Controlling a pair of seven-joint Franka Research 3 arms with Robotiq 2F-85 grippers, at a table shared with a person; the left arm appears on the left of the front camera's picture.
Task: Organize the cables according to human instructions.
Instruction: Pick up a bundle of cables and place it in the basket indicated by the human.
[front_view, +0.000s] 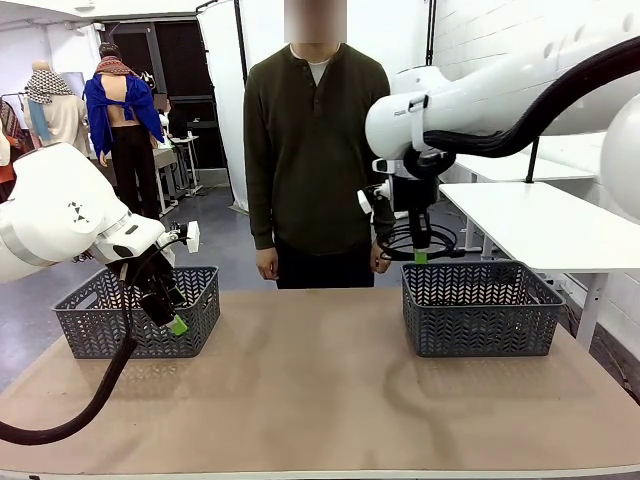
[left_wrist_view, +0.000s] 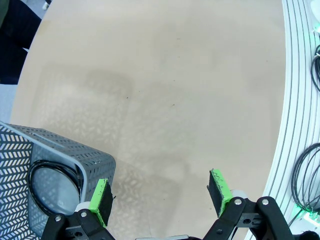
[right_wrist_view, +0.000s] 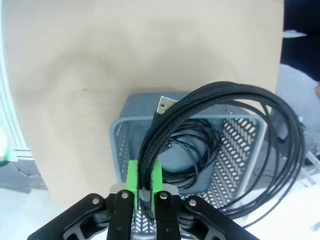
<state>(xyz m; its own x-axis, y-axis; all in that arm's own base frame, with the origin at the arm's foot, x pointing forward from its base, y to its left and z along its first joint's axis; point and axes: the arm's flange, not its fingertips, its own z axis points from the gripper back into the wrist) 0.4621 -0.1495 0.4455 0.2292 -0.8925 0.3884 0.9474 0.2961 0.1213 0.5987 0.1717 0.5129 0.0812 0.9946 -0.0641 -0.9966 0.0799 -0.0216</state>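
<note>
Across a tan table (front_view: 320, 390) in a white room, a person (front_view: 315, 160) stands at the far edge between two grey baskets. Right gripper (front_view: 421, 256) hangs fingers-down above the right basket (front_view: 480, 310), pads clamped on a coiled cable (right_wrist_view: 225, 130) whose loop fans out beyond the fingertips, with another cable (right_wrist_view: 195, 150) lying in the basket below them. Left gripper (front_view: 176, 322) slants down by the left basket (front_view: 135, 315) with jaws spread and empty; a coiled cable (left_wrist_view: 52, 187) rests in that basket, just beside one finger.
</note>
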